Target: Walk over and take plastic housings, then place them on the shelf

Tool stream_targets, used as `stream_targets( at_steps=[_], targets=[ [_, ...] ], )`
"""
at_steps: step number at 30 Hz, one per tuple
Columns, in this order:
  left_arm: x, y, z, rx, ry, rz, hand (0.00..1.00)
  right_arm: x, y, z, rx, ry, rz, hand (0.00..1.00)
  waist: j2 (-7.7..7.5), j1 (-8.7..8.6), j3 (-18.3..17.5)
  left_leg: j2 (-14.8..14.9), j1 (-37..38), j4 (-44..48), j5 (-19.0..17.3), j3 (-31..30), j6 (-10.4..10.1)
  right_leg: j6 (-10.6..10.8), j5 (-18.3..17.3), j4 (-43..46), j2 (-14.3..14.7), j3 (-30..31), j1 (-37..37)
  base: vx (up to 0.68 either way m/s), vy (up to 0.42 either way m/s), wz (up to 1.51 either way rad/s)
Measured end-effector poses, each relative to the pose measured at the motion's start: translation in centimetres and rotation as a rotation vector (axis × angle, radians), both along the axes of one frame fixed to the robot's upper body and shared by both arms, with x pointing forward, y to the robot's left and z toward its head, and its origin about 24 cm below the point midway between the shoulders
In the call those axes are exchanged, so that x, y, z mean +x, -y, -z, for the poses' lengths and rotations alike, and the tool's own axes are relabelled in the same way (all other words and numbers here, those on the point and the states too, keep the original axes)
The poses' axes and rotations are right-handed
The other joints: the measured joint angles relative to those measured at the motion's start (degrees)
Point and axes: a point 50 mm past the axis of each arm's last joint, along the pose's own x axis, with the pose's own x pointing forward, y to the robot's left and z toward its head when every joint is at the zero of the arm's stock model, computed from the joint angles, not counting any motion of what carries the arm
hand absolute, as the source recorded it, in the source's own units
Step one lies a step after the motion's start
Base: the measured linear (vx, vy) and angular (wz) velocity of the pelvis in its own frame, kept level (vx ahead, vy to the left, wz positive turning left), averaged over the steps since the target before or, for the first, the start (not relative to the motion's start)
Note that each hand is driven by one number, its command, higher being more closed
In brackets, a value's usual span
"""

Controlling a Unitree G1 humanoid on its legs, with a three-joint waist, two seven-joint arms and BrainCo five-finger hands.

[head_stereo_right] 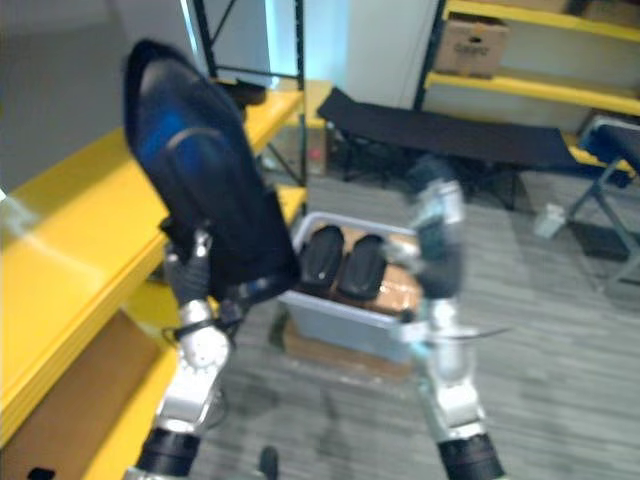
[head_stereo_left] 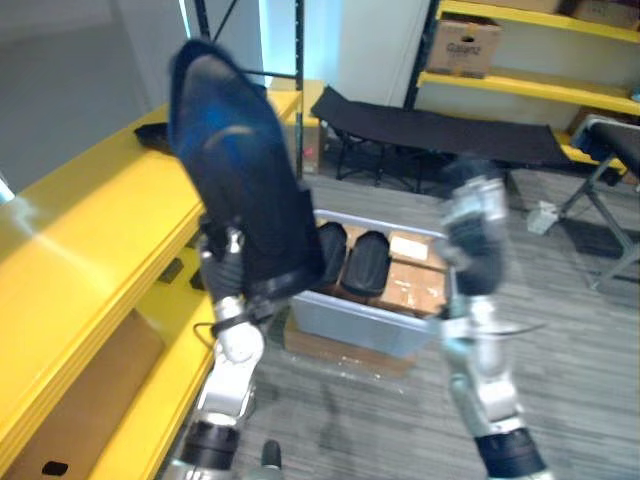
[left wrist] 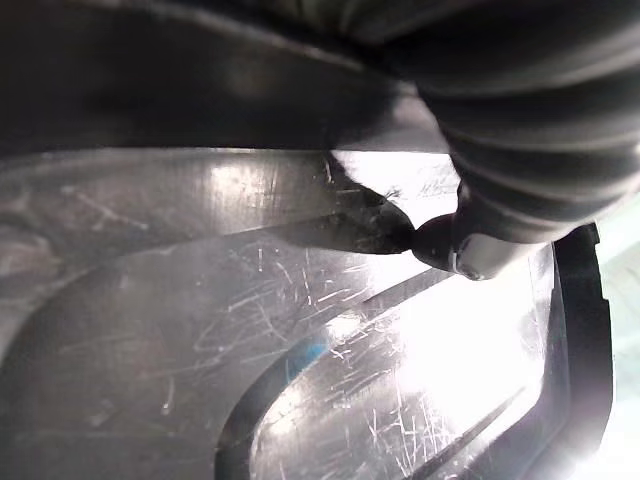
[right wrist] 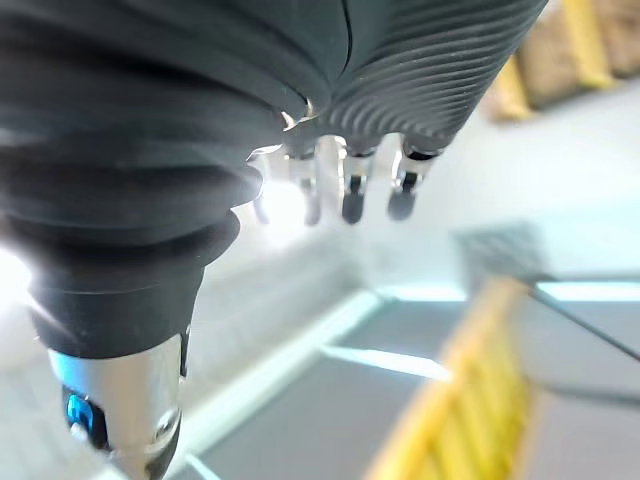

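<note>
Where lit, the black housing gleams blue.

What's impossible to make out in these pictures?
- Grasp of the left hand: hidden behind the plastic housing it carries, eye views.
- Contents of the grey bin: lower parts hidden by its wall, one side by the raised housing.
- The right hand: blurred in both eye views.

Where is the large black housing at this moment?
In the left eye view the black housing is at the left, raised in the left hand beside the yellow shelf, left of the grey bin.
</note>
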Motion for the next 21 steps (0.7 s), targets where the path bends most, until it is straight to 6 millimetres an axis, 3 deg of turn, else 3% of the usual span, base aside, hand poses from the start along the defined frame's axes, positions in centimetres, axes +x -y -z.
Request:
stream_targets(
  at_steps=[3,8,10,11,14,15,17,21],
  targets=[
    [-0.2,-1.2,-0.2,0.022,0.014,-0.071,1.00,-0.9,1.8,1.3,0.010,-0.073,0.084,0.00,-0.04,-0.66,-0.03,-0.14,0.05,0.00,-0.19,0.81,0.27,-0.05,0.03,-0.14,-0.10,1.29,-0.33,0.01,0.016,-0.12],
    [-1.8,-3.3,0.1,-0.004,0.062,-0.155,1.00,-2.6,5.2,6.2,0.126,-0.312,0.254,0.00,0.19,-1.89,-0.16,0.12,0.07,0.00,-0.43,2.60,0.20,-0.35,0.30,0.12,-0.05,3.29,-1.58,0.03,-0.001,-0.18],
    [-3.1,-3.9,0.1,-0.056,0.113,-0.154,1.00,-4.1,6.7,11.5,0.224,-0.556,0.364,0.00,0.35,-2.85,-0.17,0.21,0.03,-0.01,-0.58,2.87,-0.02,-0.35,0.30,0.35,0.01,3.90,-1.98,0.04,-0.014,-0.09],
    [-3.4,-4.1,0.0,-0.062,0.122,-0.152,1.00,-4.6,6.9,12.9,0.252,-0.616,0.391,0.00,0.52,-2.90,-0.17,0.29,0.03,-0.01,-0.64,3.12,-0.10,-0.34,0.29,0.37,0.05,4.05,-2.12,0.04,-0.013,-0.15],
    [-4.6,-4.2,0.2,-0.099,0.140,-0.119,1.00,-8.8,8.3,19.7,0.393,-0.914,0.552,0.00,2.16,-3.04,-0.92,0.42,0.05,-0.01,-1.04,3.62,-0.38,-0.12,0.13,0.30,0.10,4.38,-2.32,0.05,-0.010,-0.08],
    [-4.7,-4.2,0.3,-0.108,0.140,-0.116,1.00,-9.2,8.4,20.1,0.400,-0.932,0.564,0.00,2.30,-3.04,-1.01,0.43,0.05,-0.01,-1.09,3.62,-0.45,-0.09,0.11,0.30,0.10,4.38,-2.32,0.04,-0.006,-0.02],
    [-5.5,-3.9,1.4,-0.153,0.106,-0.097,1.00,-11.5,9.0,22.7,0.472,-1.051,0.634,0.00,3.43,-3.01,-1.31,0.59,0.03,-0.01,-1.11,3.55,-0.48,0.07,-0.14,0.31,0.23,4.30,-2.33,0.00,0.000,0.00],
    [-6.5,-3.8,2.8,-0.251,0.063,-0.071,1.00,-12.2,8.6,23.9,0.560,-1.083,0.639,0.00,3.84,-2.81,-0.78,0.76,-0.15,0.01,-1.10,2.95,-0.51,0.24,-0.50,0.44,0.43,3.93,-2.31,0.00,-0.005,0.06]
  ],
)
